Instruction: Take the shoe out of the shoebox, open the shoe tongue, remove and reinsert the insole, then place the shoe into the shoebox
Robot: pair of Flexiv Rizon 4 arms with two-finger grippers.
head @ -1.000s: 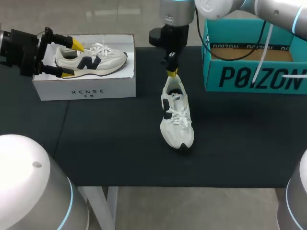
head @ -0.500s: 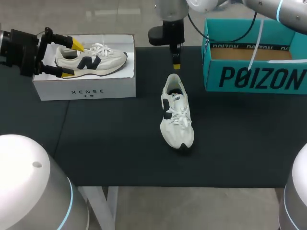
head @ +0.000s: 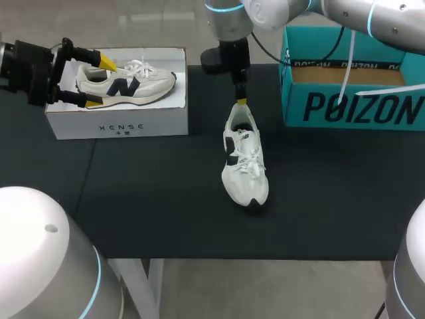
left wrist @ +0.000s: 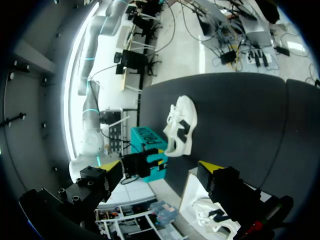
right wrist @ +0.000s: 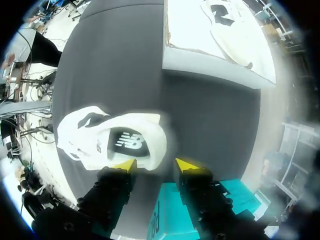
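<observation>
Since the white lace-up sneaker with black side patches [head: 244, 159] lies sole-down at the middle of the black cloth table [head: 133, 199], out of any box, step 1 reads as done. Heel points to the far side, toe to the near edge. Laces [head: 250, 161] look tied, and the insole [right wrist: 125, 143] sits in place, so tongue and insole work is not yet begun.

R gripper [head: 242, 100] hangs fingers-down over the heel collar [head: 240, 114], moderately parted, holding nothing. In the wrist view the rim lies just ahead of and between the yellow tips, prob. lined up to pinch the heel and steady the shoe. Contact w/ rim: cannot confirm.

Teal cardboard shoebox [head: 352, 106] stands open just right of the shoe, the likely return spot.

L gripper [head: 99, 82] is spread wide, empty, at the end of the white cardboard shoebox [head: 119, 123], far left, by the heel of a second cream sneaker w/ dark logo [head: 126, 83] inside. It appears to be waiting off the work area.
</observation>
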